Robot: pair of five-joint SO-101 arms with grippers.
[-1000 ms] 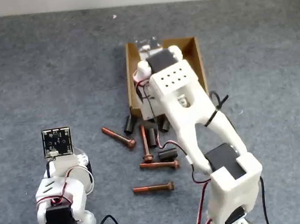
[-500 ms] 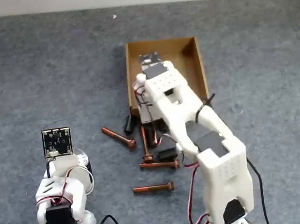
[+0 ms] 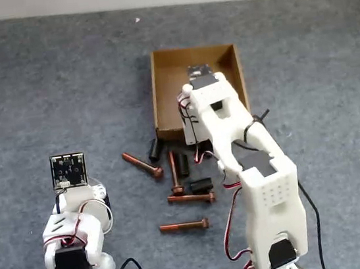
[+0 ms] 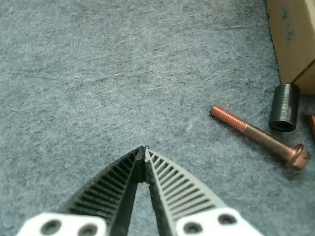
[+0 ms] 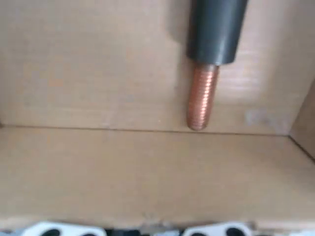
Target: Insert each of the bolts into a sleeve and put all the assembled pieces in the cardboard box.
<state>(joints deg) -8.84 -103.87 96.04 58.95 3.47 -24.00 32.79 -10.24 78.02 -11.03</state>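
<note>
Though hanging over the grey worktop point(image 4: 98, 73), gripping nothing with the left fingers point(image 4: 170, 184), pressing them shut tip against tip. Looking past those tips at a loose bolt point(image 4: 256, 135) lying flat nearby, and at a black sleeve point(image 4: 284, 107) lying just beside it, close against the corner of the cardboard box point(image 4: 290, 39). Finding the right arm point(image 3: 220, 112) stretched over that box in the high view, and failing to tell whether opened or closed at its end. Spotting, through the right wrist view, one assembled piece point(image 5: 215, 34) resting on the box floor, showing a threaded tip beyond its dark tube. Counting three other bolts point(image 3: 184, 226) lying bare on the worktop in front of the box, among other sleeves point(image 3: 182, 165).

Judging each bolt as stiff, fairly dense metal, likely rolling on its round shank yet stopping against its flanged head. Suggesting a pinch across the smooth shank close under the head, leaving the threaded end free for entering a bore. Judging each sleeve as rigid, light, smooth-walled and probably slippery, also prone to rolling. Suggesting a hold across its outer wall at mid-length, squeezing firmly without fear of crushing, and keeping one open end clear.
</note>
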